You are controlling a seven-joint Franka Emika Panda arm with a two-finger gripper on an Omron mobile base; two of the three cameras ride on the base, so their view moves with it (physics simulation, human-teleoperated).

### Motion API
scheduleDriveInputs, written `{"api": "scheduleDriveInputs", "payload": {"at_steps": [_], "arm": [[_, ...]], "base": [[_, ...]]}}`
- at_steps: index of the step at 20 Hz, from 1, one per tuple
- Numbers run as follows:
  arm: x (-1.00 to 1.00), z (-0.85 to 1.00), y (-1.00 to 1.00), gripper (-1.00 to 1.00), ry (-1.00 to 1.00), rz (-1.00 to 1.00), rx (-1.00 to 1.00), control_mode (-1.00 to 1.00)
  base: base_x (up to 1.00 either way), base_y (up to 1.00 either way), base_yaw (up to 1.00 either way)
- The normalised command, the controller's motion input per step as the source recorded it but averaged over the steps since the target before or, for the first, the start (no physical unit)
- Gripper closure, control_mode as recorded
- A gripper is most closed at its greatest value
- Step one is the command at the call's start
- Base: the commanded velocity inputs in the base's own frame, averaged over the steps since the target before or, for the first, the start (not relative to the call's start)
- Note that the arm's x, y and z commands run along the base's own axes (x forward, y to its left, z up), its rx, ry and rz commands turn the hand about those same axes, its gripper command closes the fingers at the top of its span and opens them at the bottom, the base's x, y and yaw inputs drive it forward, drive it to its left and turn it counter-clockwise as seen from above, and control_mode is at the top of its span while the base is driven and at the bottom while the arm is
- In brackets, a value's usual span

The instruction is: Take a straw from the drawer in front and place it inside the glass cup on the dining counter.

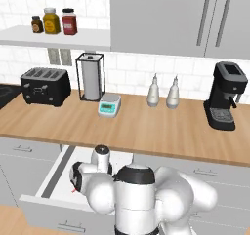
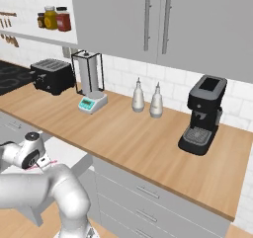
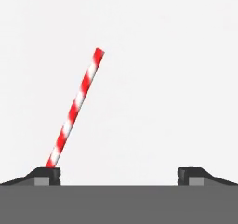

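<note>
1. Gripper (image 3: 119,175): two small dark finger tips, spread wide apart over the plain white floor of the drawer, holding nothing. The left-hand tip in the hand view sits at the lower end of the straw; whether they touch cannot be told.
2. Straw (image 3: 76,106): thin straight stick, red and white spiral stripes, lying flat on the drawer's white floor and slanting away from the left-hand finger tip. A small red trace of it also shows beside the arm in the base views.
3. Drawer (image 1: 53,173): wide, shallow, light grey front, white interior, pulled open below the front edge of the wooden worktop; the white arm reaches down into it.
4. Wooden worktop (image 1: 146,127), along the tiled wall, carrying from left to right:
   - black four-slot toaster (image 1: 45,86) at the left end;
   - white paper roll in a black wire frame (image 1: 90,77);
   - small teal-and-white kitchen scale (image 1: 109,105), just in front of the roll;
   - two white bottles (image 1: 162,92), side by side at the back edge;
   - black coffee machine (image 1: 225,96) towards the right end.
5. White wall shelf (image 1: 53,36), upper left: three jars (image 1: 53,21), standing upright in a row.
</note>
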Motion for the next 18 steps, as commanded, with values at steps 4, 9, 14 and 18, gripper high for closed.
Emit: {"api": "scheduleDriveInputs", "payload": {"at_steps": [4,9,14,18], "arm": [[0.53,0.05,0.65,-1.0,0.0,0.0,0.0,-1.0],[0.47,0.02,0.46,-1.0,0.06,-0.01,0.0,-1.0],[0.23,-0.23,0.12,-1.0,0.05,-0.03,-0.05,-1.0],[0.05,-0.33,0.09,-1.0,0.0,-0.04,-0.07,-1.0]], "base": [[0.0,0.0,0.0],[0.0,0.0,0.0],[0.0,0.0,0.0],[0.0,0.0,0.0]]}}
